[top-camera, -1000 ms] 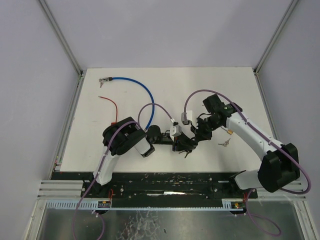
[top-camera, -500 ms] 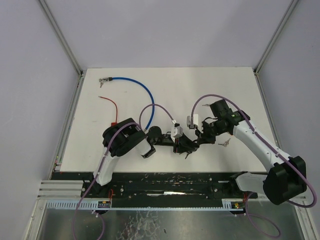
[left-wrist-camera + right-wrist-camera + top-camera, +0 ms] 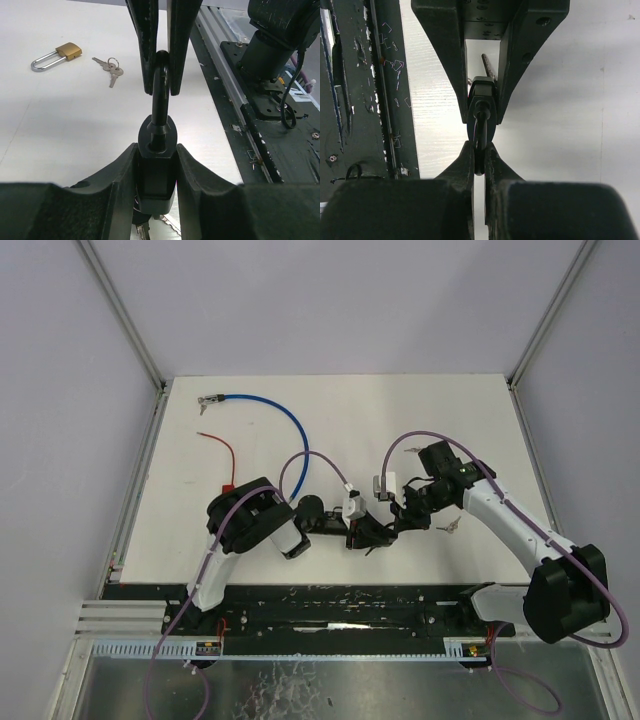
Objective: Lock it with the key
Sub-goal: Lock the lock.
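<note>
A black padlock (image 3: 156, 175) is held above the table between both grippers. My left gripper (image 3: 156, 150) is shut on its body. My right gripper (image 3: 479, 150) is shut on its black shackle (image 3: 160, 90), coming in from the opposite side. In the top view the two grippers, left (image 3: 350, 528) and right (image 3: 385, 530), meet near the table's front middle. A metal key (image 3: 142, 232) sticks out under the lock's body; it also shows in the right wrist view (image 3: 487, 65).
A brass padlock (image 3: 55, 52) and a small bunch of keys (image 3: 111, 70) lie on the white table; the keys also show in the top view (image 3: 449, 527). A blue cable (image 3: 270, 405) and a red wire (image 3: 222, 448) lie at the back left. The black rail (image 3: 330, 600) runs along the front edge.
My right arm's wrist has swung a little right and toward the front. Both grippers stayed together at the black padlock, which shifted slightly.
</note>
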You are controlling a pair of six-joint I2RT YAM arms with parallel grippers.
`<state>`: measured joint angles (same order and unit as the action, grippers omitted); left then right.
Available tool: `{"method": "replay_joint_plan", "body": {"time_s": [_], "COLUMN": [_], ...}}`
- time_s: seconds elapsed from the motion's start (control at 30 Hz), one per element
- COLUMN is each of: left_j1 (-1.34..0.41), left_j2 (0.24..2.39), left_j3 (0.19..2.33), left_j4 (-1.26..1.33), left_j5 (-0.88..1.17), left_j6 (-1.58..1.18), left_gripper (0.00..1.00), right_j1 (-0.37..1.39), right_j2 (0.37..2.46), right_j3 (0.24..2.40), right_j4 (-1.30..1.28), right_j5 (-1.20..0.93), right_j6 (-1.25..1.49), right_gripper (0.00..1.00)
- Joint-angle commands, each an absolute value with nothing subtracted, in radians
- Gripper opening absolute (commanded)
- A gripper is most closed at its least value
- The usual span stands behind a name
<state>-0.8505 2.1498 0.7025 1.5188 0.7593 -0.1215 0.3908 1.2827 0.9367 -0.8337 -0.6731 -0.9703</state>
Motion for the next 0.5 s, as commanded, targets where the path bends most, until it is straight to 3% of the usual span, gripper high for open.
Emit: {"method": "replay_joint_plan", "body": {"time_s": [0.0, 0.23, 0.4, 0.47], "left_j1": [-0.854, -0.857, -0.858, -0.858], "left_j2": [2.145, 2.153, 2.154, 2.155], "left_j3": [0.693, 0.668, 0.646, 0.643], "left_j4": [1.611, 1.611, 1.611, 1.61], "left_j5": [0.701, 0.679, 0.675, 0.675], "left_j6": [-0.062, -0.025, -0.004, -0.002], "left_gripper": [0.0, 0.0, 0.0, 0.0], "right_j1": [0.406, 0.415, 0.373, 0.36], "right_j2": [1.315, 1.33, 1.212, 1.169], "right_j3": [0.907, 0.909, 0.905, 0.884], "right_j4": [-0.819, -0.785, -0.76, -0.747], "right_j5": [-0.718, -0.703, -0.742, -0.759], "right_j6": [-0.994, -0.971, -0.941, -0.945], "right_gripper": [0.0, 0.02, 0.35, 0.41]}}
